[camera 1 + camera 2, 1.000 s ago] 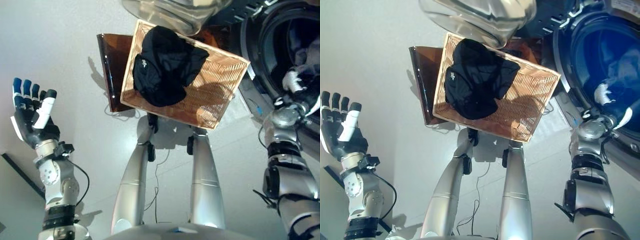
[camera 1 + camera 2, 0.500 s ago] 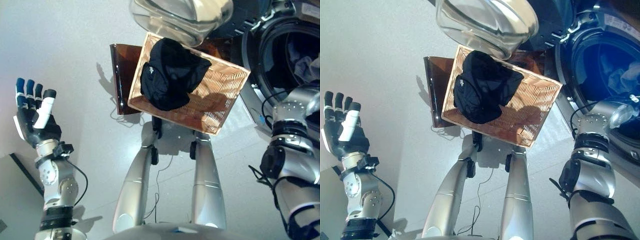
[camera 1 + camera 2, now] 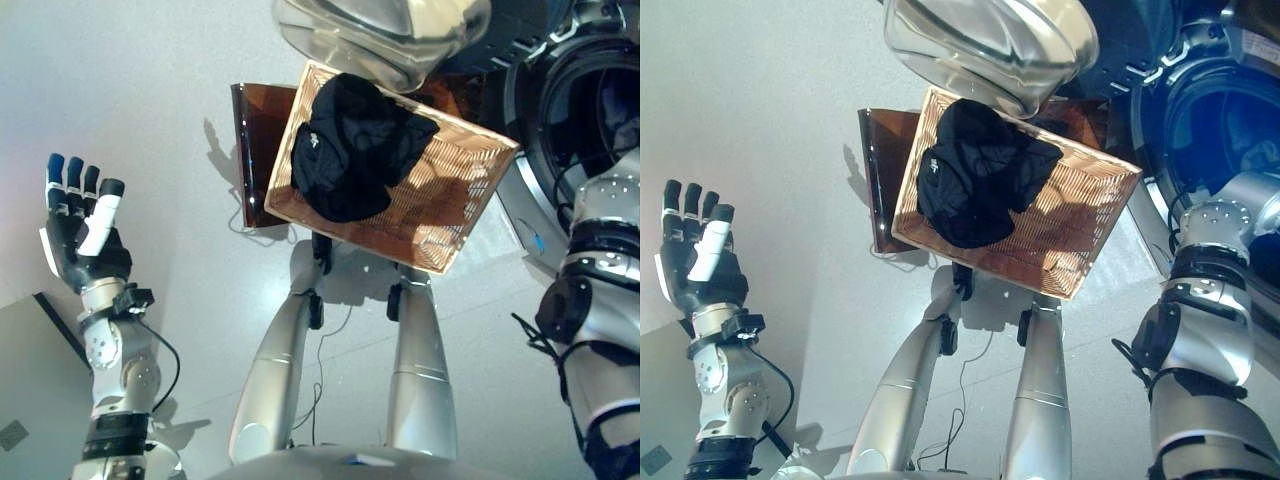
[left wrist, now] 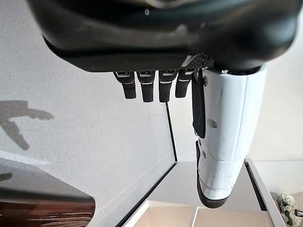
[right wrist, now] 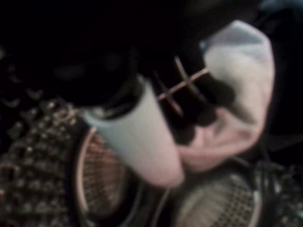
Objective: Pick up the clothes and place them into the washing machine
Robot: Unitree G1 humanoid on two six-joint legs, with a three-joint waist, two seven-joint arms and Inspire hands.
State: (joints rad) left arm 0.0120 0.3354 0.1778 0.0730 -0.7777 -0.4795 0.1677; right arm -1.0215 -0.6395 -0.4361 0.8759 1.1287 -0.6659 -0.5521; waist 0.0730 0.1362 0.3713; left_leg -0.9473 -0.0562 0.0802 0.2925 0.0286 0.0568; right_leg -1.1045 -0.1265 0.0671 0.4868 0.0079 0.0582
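A black garment [image 3: 355, 150] lies heaped in the left half of a wicker basket [image 3: 470, 215] in front of me. The washing machine's round opening [image 3: 590, 110] is at the right. My right arm reaches into it, and the head views do not show its hand. In the right wrist view, the right hand [image 5: 137, 137] is inside the perforated drum [image 5: 33, 179]. Its white-covered thumb and dark fingers are curled on a pale cloth [image 5: 241, 90]. My left hand [image 3: 80, 235] is raised at the far left, open, with nothing in it.
The machine's glass door [image 3: 380, 30] hangs open over the basket's far edge. A brown stand [image 3: 250, 150] shows under the basket's left side. A grey slab [image 3: 30, 370] lies on the floor at lower left.
The camera has shifted. My right arm has pushed deeper into the drum, taking the hand and pale cloth out of the head views. The left hand stays raised and open.
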